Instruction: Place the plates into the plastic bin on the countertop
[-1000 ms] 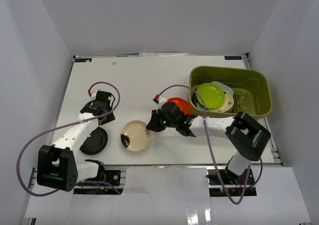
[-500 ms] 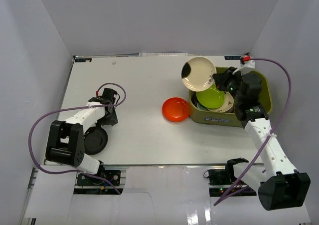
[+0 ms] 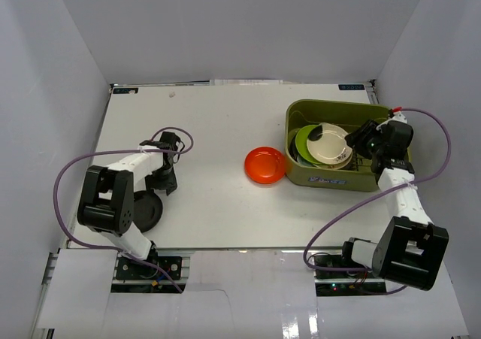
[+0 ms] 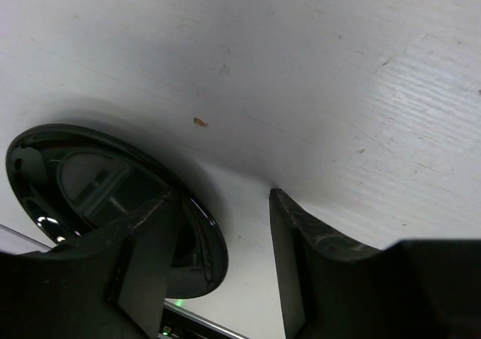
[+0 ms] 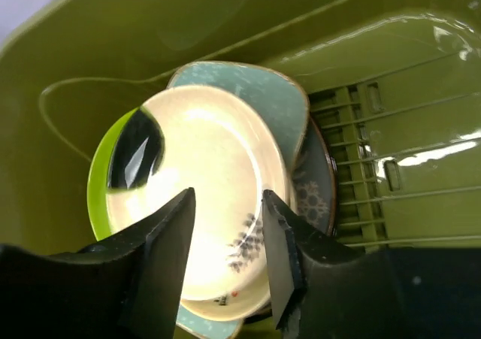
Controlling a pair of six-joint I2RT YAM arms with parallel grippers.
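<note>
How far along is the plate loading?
Done: cream plate, lime green plate, teal oblong plate and grey deer plate stacked in the olive-green bin. In hand: nothing; right gripper open over the stack, left gripper open at the black plate. Left: black plate and orange-red plate, on the countertop.

my top camera overlooks the whole flat white table (image 3: pixel 218 121). left wrist hugs the glossy round black plate (image 4: pixel 75 181); right wrist peers into the olive-green plastic tub (image 5: pixel 225 23); top shows both.
</note>
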